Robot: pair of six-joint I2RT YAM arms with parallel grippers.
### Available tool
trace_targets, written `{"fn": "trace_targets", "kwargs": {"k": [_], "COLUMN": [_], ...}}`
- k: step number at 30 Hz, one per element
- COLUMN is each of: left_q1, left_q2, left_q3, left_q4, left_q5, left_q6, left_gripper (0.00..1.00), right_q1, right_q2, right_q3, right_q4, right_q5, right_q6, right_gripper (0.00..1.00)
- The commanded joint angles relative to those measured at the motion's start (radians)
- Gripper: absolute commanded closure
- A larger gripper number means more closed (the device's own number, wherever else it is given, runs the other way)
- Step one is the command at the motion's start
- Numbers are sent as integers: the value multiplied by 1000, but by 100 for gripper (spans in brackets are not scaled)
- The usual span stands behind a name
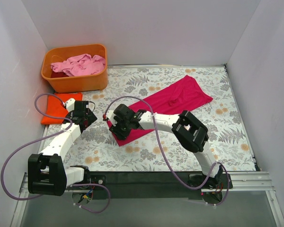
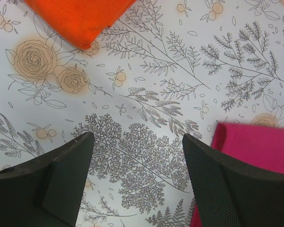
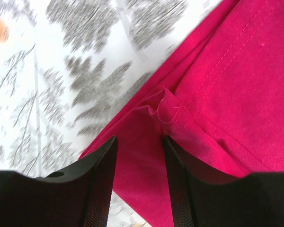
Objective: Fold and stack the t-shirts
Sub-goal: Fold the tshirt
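Floral-print table cover [image 1: 227, 137] inside plain white walls, flat and matte, so cloth should slide on it fine. The magenta-red t-shirt [image 1: 180, 97] lies mid-table as a long diagonal strip. It looks narrowed lengthwise already: soft knit, stitched hem, a few shallow wrinkles. Your right gripper [image 3: 139, 142] sits over its near end with the jaws about halfway in, straddling a small pucker at the hem. From the wrist view I can't tell if it has bitten the cloth or just rests over it. The left gripper [image 2: 137, 137] hangs wide open and empty above bare table, just beside that same near end. The step in hand looks like the crosswise fold: you need both near corners pinched, then lifted and carried toward the far end. The orange t-shirt [image 1: 54, 111] is a flat folded square at the left edge, likely the stack base. The pale pink t-shirt [image 1: 80, 64] and dark red t-shirt [image 1: 59, 74] sit crumpled in the rigid orange tub [image 1: 75, 82].
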Motion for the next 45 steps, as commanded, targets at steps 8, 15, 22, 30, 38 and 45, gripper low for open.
{"fn": "trace_targets", "kwargs": {"k": [8, 15, 22, 30, 38, 45], "left_q1": [4, -44, -101, -170, -188, -188], "left_q2": [15, 93, 236, 340, 392, 408], "left_q3": [-14, 26, 98, 164, 141, 137], "left_q4": [50, 61, 61, 64, 64, 62], "left_q5": [226, 289, 262, 211, 209, 214], "left_q6": [20, 53, 99, 142, 163, 169], "left_gripper": [25, 23, 28, 32, 40, 58], "right_q1": [65, 63, 66, 94, 125, 161], "right_q2": [-195, -324, -352, -303, -237, -148], "right_q3": [-26, -104, -193, -185, -136, -69], "right_q4": [-135, -135, -133, -133, -133, -135], "right_q5": [21, 88, 101, 127, 141, 162], "right_q6": [7, 36, 86, 92, 128, 114], "right_gripper": [49, 39, 36, 36, 37, 39]}}
